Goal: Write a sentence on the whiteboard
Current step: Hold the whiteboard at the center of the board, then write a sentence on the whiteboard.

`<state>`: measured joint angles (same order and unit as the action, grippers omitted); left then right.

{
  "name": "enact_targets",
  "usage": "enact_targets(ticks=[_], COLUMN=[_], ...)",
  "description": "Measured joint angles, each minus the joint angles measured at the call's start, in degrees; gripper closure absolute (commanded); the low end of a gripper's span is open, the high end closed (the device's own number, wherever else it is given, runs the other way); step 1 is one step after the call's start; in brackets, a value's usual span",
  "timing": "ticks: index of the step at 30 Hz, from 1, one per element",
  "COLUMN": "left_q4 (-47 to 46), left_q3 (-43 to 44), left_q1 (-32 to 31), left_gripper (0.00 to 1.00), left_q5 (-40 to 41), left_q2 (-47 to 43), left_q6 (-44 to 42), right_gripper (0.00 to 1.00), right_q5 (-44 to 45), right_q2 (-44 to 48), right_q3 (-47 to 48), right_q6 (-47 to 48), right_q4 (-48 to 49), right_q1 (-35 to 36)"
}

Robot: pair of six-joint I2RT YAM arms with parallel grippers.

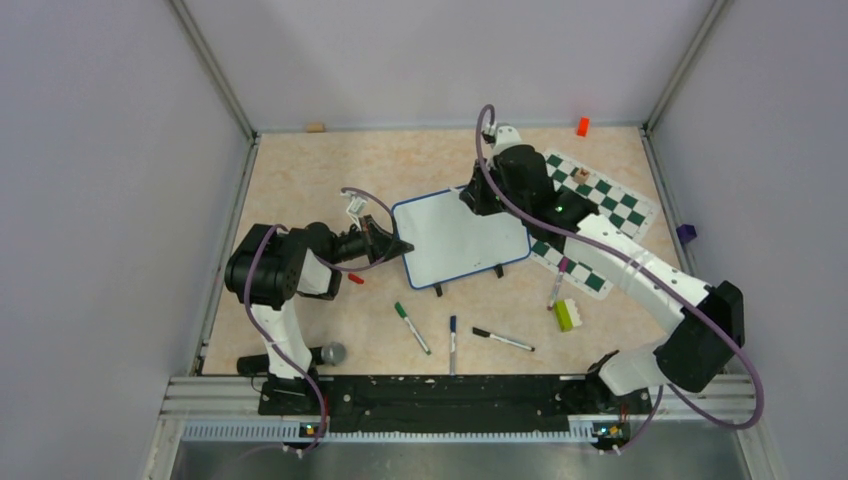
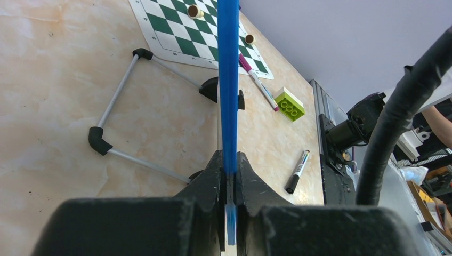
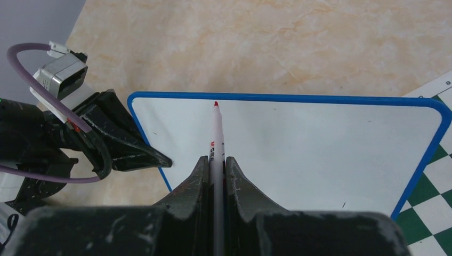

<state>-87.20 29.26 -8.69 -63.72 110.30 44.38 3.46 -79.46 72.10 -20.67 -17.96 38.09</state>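
Note:
The whiteboard (image 1: 460, 240), white with a thin blue frame, stands tilted on its black feet in the middle of the table. My left gripper (image 1: 400, 245) is shut on its left edge; in the left wrist view the blue frame (image 2: 229, 80) runs straight up from between the jaws of that gripper (image 2: 229, 160). My right gripper (image 1: 478, 195) hangs over the board's far corner, shut on a white marker (image 3: 217, 133) with a red tip. The tip sits near the board's (image 3: 320, 144) upper left edge; whether it touches I cannot tell. The board's face is blank, so no sentence shows.
A green-and-white chess mat (image 1: 590, 205) lies right of the board, a purple marker (image 1: 557, 283) and a lime brick (image 1: 567, 314) by its near edge. Green (image 1: 411, 327), blue (image 1: 452, 343) and black (image 1: 503, 340) markers lie nearer the arms. A red cap (image 1: 355, 278) lies by the left arm.

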Motion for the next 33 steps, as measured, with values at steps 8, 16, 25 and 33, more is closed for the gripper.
enact_targets(ticks=[8, 16, 25, 33], left_q4=[0.00, -0.13, -0.15, -0.15], left_q3=[0.00, 0.02, 0.96, 0.96], left_q1=[-0.07, -0.31, -0.37, -0.39], left_gripper=[0.98, 1.00, 1.00, 1.00], left_q5=[0.00, -0.07, -1.66, -1.66], left_q2=[0.00, 0.00, 0.24, 0.24], left_q6=[-0.13, -0.17, -0.57, -0.59], right_gripper=[1.00, 1.00, 1.00, 1.00], right_q5=[5.38, 7.26, 6.73, 5.35], right_q2=[-4.85, -9.57, -11.85, -11.98], right_q3=[4.66, 9.18, 10.40, 10.40], right_q6=[0.35, 1.66, 2.47, 2.62], right_q4=[-2.73, -3.19, -3.61, -3.48], right_q1=[6.95, 10.84, 12.20, 12.31])
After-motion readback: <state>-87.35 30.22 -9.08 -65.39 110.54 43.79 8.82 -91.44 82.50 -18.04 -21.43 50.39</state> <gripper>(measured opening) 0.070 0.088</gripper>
